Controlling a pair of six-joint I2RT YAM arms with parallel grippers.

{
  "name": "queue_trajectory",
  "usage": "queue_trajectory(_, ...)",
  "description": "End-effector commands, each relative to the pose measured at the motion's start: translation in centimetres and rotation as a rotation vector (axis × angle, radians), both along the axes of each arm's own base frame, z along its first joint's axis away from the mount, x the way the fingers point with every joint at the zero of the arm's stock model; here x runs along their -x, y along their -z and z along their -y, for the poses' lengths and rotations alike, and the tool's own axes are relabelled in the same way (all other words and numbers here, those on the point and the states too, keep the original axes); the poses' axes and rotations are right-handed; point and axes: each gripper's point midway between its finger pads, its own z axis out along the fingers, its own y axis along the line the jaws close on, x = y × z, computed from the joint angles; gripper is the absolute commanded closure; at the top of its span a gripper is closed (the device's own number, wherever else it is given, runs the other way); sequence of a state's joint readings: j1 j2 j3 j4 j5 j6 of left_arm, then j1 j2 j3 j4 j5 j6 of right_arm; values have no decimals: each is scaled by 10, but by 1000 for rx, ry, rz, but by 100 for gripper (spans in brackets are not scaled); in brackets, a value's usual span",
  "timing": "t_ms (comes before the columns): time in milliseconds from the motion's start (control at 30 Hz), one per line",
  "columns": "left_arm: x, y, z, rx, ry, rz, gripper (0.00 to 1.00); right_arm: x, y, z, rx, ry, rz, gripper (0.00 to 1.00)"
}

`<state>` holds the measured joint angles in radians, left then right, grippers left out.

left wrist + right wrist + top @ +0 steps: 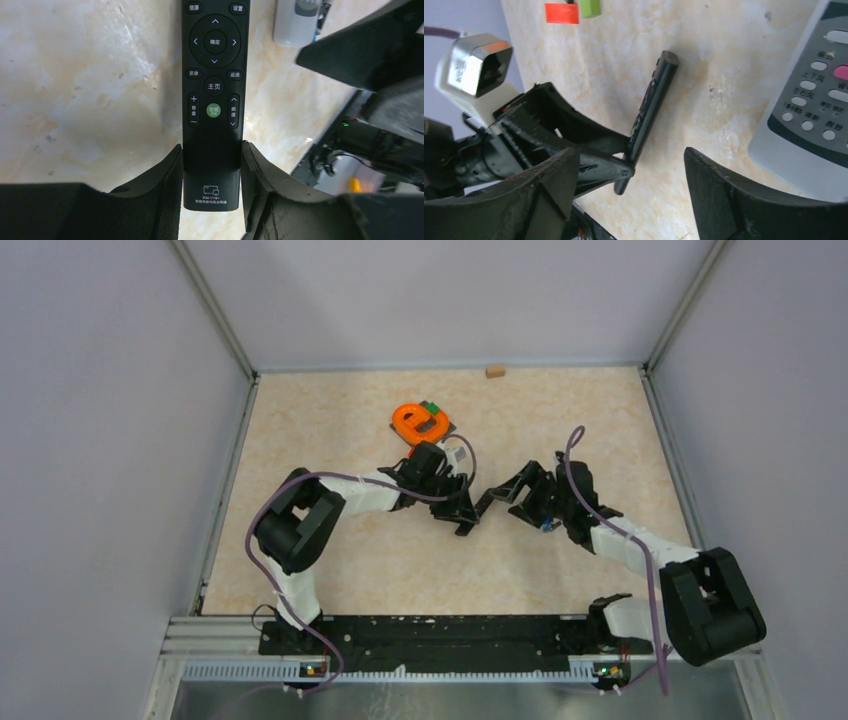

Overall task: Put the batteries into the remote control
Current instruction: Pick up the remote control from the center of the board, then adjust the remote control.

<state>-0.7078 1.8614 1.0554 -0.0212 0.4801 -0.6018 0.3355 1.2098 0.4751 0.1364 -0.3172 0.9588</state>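
My left gripper (212, 167) is shut on the lower end of a black remote control (214, 75). The remote's button face points at the left wrist camera, and both fingers press its sides. In the right wrist view the same remote control (653, 105) shows edge-on, tilted above the table. My right gripper (629, 155) stands open just in front of it with nothing between its fingers. From above, the left gripper (466, 512) and right gripper (515, 490) meet mid-table. The batteries are not clearly in view. A tiny blue speck (545, 526) under my right wrist is too small to tell.
A grey remote (809, 105) lies face up on the table beside my right gripper; its white end (295, 20) shows past the black remote. A red block (561, 13) and green block (590, 7) lie near an orange piece (420, 422). A small tan block (494, 370) sits at the back wall.
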Motion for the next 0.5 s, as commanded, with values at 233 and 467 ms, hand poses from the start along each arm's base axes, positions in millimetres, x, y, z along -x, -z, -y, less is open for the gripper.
queue_trajectory(233, -2, -51, 7, 213, -46, -131, 84, -15, 16, -38, -120, 39, -121, 33)
queue_trajectory(467, 0, -48, 8, 237, -53, -152, 84, -18, 26, -56, -188, 33, -144, 40)
